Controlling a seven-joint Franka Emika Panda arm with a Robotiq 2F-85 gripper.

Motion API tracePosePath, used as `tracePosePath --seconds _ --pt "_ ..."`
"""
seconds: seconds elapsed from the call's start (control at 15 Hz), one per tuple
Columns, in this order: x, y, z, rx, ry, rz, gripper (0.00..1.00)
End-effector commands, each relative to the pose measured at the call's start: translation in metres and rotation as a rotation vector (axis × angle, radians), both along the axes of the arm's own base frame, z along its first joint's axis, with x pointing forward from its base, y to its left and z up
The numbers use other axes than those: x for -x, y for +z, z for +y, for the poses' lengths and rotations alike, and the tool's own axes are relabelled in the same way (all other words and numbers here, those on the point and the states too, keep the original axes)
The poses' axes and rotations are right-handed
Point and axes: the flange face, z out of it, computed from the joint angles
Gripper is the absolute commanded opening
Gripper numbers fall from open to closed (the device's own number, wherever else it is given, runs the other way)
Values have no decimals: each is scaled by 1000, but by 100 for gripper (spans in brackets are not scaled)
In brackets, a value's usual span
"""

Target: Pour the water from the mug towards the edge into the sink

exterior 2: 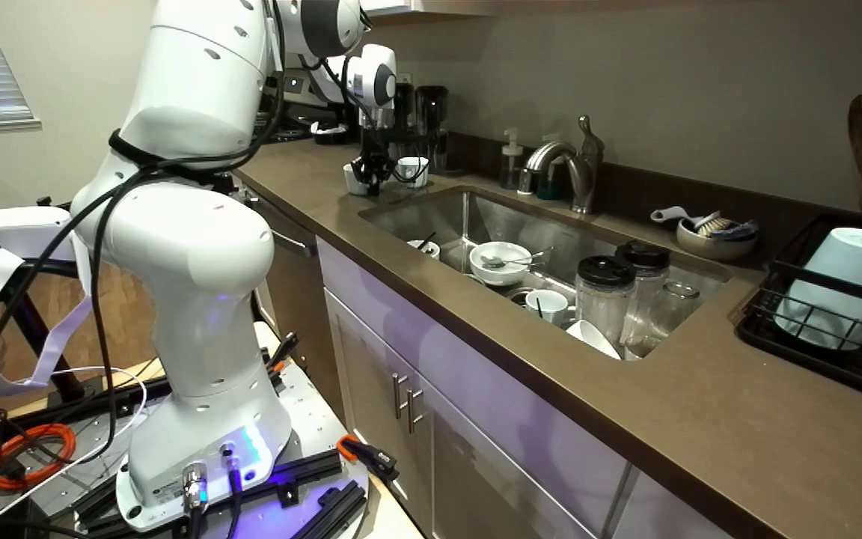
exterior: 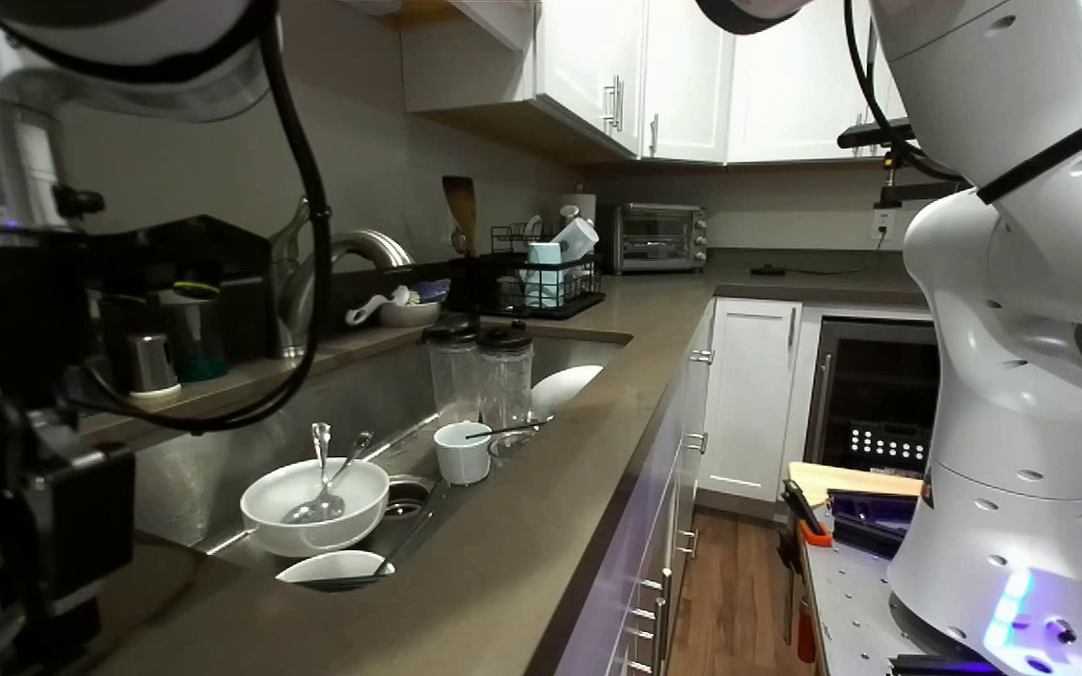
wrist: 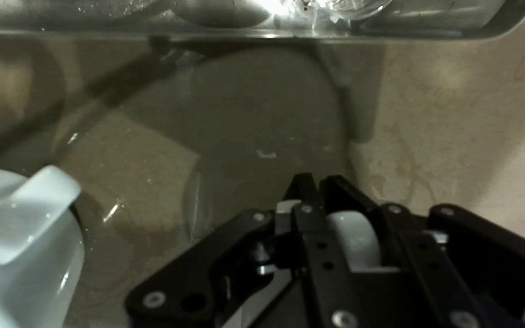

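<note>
Gripper [wrist: 321, 182] pinches the white handle [wrist: 356, 238] of the mug [exterior 2: 355, 182], fingertips [wrist: 305, 183] nearly meeting. In an exterior view the mug stands upright on the countertop [exterior 2: 730, 404], left of the sink [exterior 2: 509, 223] and toward the near edge [exterior 2: 476, 339]. Second mug [wrist: 30, 278] stands close by, far side. Sink holds a bowl [exterior: 311, 537].

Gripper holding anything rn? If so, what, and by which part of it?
Apparently the white mug nearer the front edge, by its handle: in the wrist view the gripper looks shut on it, though the contact itself is hidden.
</note>
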Motion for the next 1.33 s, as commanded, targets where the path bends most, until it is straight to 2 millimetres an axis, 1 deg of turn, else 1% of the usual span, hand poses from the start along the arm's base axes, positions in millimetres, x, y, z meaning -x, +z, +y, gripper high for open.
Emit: tracePosePath --seconds 0.0,0.13,0.73,1.0,1.13,1.2,1.27 --pt "4 7 -1 19 25 8 2" --pt "7 10 -4 29 24 14 5" --pt "15 33 -14 61 17 14 5" --pt "10 32 -18 56 11 18 5" --pt "6 28 -21 53 6 28 31" --pt "5 26 -23 54 4 30 40" --pt "2 25 -25 53 1 34 44"
